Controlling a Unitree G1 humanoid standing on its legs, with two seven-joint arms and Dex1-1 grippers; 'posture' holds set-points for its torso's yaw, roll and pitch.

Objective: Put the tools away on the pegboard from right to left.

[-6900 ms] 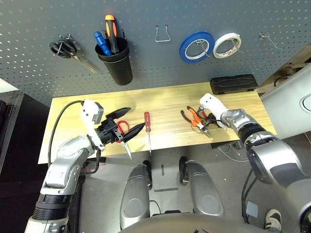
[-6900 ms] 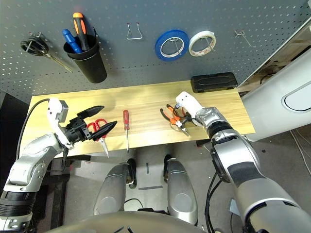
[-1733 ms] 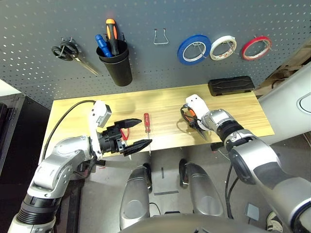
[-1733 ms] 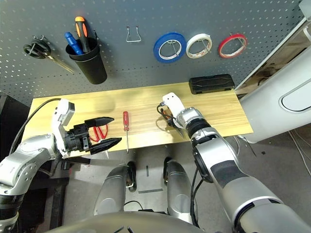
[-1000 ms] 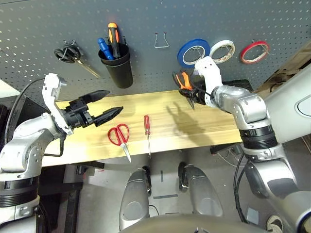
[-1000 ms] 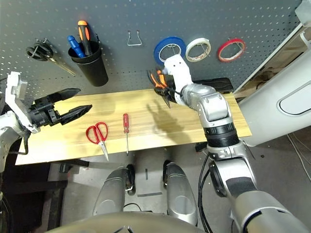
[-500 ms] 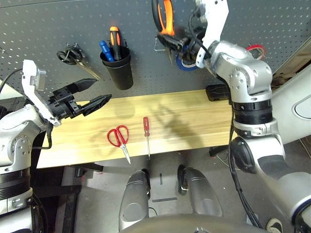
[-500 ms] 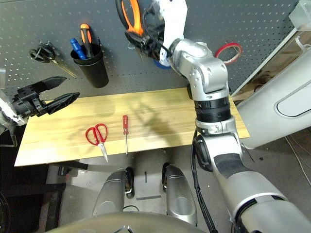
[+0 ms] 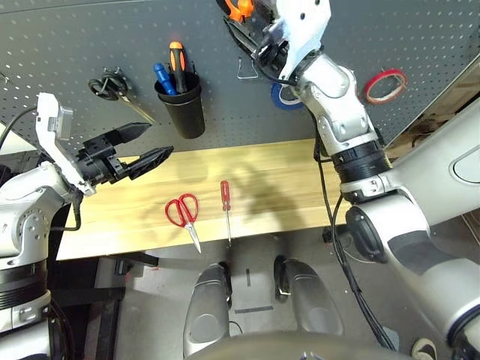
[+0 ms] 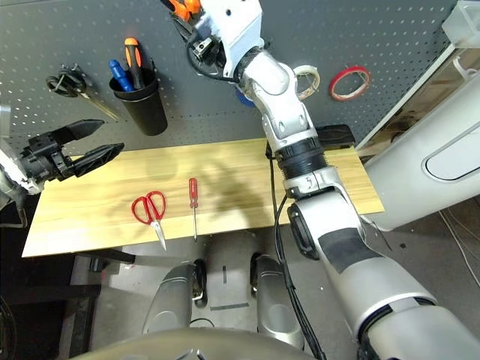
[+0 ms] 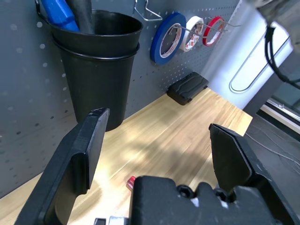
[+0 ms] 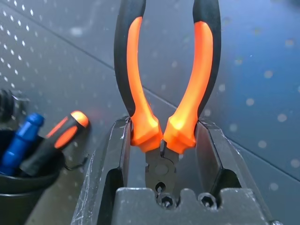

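**Supervisor:** Where were the pliers, and what step were you on?

**Operator:** The pliers [image 12: 164, 89] were up in my right gripper [image 12: 161, 140], high against the pegboard [image 9: 112, 37], just above and left of the bare wire hook [image 9: 247, 69]. My fingers [image 12: 119, 154] were clamped on them low on the handles, by the pivot. The red tape ring [image 9: 386, 85] already hung at the far right, so I judged this the second tool in the right-to-left order.

**Supervisor:** How did they lie?

**Operator:** Long axis in line with the gripper, the orange-and-black handles running out past the fingertips and spread apart, the nose back towards my wrist. From the head camera the handles pointed up and left.

**Supervisor:** And next?

**Operator:** I reckoned I had to lower them so that the handles straddled that hook, then let go. The risk was catching only one handle.

**Supervisor:** The other arm?

**Operator:** My left gripper [image 9: 142, 150] hung at the left end of the worktop [image 9: 285, 187], fingers wide and empty. The red-handled scissors [image 9: 184, 216] and the screwdriver [image 9: 225, 206] lay waiting near the front edge.
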